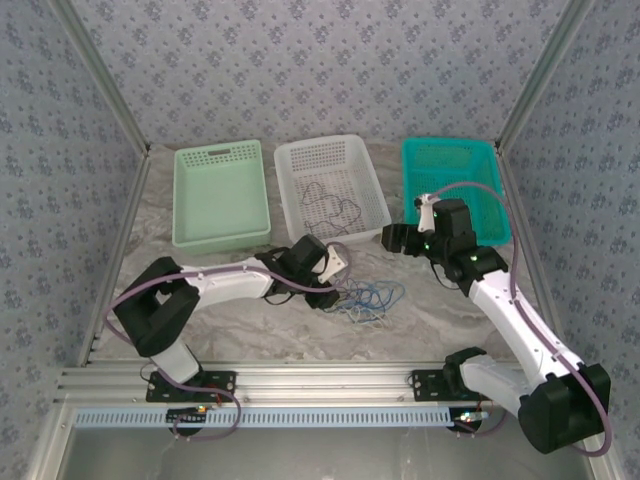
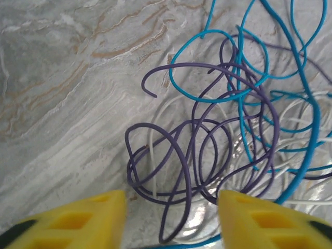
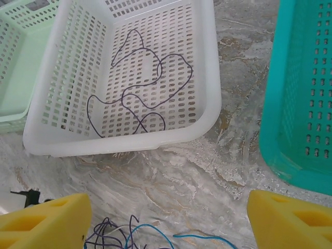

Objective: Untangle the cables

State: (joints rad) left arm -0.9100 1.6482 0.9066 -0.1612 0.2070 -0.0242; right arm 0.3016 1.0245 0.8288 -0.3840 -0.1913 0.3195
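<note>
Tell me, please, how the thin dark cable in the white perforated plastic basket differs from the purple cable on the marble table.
The dark cable lies inside the white basket; the purple cable lies on the table. The dark cable lies alone; the purple cable tangles with blue cables and white cables. Both are thin and flexible.

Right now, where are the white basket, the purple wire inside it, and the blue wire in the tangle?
white basket (image 3: 205, 62), right wrist view, right wall.
purple wire (image 3: 87, 110), right wrist view, left bend.
blue wire (image 2: 212, 99), left wrist view, bottom of loop.
</note>
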